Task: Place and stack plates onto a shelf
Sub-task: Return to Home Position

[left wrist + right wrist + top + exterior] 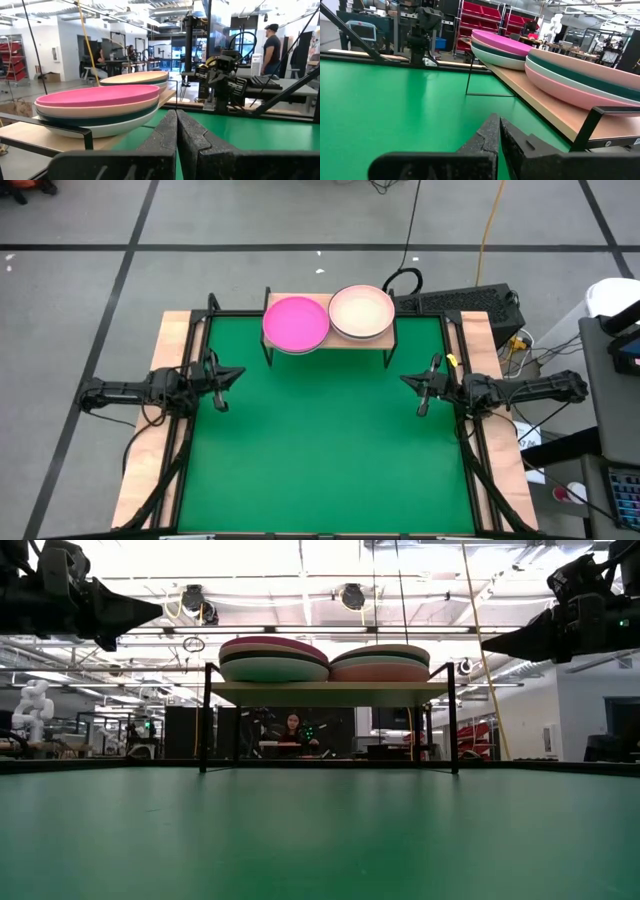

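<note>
1. Plainly, the stacking looks finished: no plates lie on the green mat point(320, 450), and all those in view sit in two piles on the shelf point(330, 693) at the mat's far edge.
2. The left pile point(295, 323) has a magenta plate on top, with cream, dark teal and white below it. The right pile point(361, 312) shows a cream top, then dark teal, pale mint and pink. The two piles stand just beside each other, rims close.
3. I judge that nothing is left to do. The left gripper point(176, 120) hangs over the mat's left side and the right gripper point(495, 125) over its right side. Both are well apart from the shelf, each with its fingers pressed together and holding nothing.
4. The plates are round, shallow and matte, with smooth curved rims that nest neatly. The shelf is a flat light-wood board on thin black metal legs. The mat looks like a smooth, even sheet.
</note>
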